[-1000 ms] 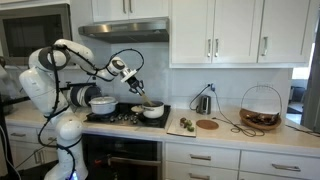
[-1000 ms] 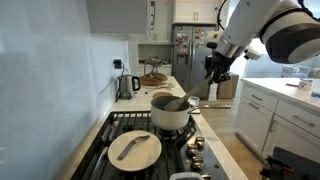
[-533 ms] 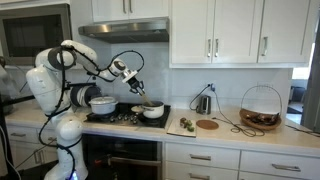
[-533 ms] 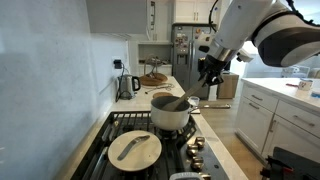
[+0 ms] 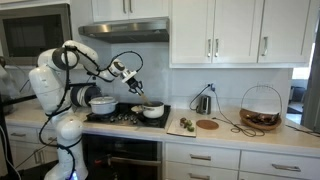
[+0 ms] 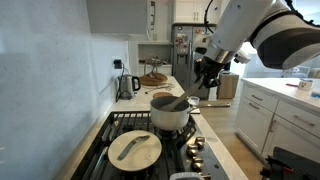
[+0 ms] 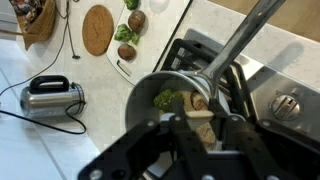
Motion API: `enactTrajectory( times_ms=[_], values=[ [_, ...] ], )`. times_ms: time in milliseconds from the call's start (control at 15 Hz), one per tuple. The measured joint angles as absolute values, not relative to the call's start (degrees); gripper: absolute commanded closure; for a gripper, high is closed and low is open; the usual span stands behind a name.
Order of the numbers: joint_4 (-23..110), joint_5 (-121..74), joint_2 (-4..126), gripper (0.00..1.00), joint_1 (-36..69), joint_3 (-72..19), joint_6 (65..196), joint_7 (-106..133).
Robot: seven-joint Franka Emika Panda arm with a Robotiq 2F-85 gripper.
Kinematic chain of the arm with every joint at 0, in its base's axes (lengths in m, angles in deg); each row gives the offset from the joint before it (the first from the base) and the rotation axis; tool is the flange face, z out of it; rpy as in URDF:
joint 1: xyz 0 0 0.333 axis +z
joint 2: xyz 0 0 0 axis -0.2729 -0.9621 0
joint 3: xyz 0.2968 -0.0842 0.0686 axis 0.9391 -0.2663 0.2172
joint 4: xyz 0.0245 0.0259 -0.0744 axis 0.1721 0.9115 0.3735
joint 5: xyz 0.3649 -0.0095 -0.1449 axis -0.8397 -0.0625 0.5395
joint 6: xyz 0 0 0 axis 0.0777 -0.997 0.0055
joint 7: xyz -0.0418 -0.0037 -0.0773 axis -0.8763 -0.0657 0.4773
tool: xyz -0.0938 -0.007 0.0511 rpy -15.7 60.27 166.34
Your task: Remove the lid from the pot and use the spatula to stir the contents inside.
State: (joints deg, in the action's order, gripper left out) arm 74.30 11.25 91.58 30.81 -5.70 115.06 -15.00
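exterior view: pot (image 5: 153, 110) on black stovetop (image 5: 122, 119), white cabinets (image 5: 215, 30)

No legible text, label, brand, number or sign is found in any view. The stove knob (image 7: 287, 103) in the wrist view carries a mark too blurred to read. The refrigerator (image 6: 183, 60) front in an exterior view is too small to make out lettering.

Pot (image 6: 170, 112) on the stove (image 6: 113, 126) with spatula (image 6: 186, 100) leaning in it; larger pot (image 6: 134, 148) on the next burner, nearer in an exterior view; on the counter (image 5: 232, 133) beside the stove, cutting board (image 5: 182, 126), then trivet (image 5: 206, 125) before kettle (image 5: 203, 103); basket (image 5: 260, 108) farthest along.
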Motion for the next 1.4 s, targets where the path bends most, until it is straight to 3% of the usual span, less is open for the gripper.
enactTrajectory(
  times_ms=[1400],
  values=[
    [78.5,9.7,99.4,0.92,33.5,-7.0,102.4,-15.2]
  ],
)
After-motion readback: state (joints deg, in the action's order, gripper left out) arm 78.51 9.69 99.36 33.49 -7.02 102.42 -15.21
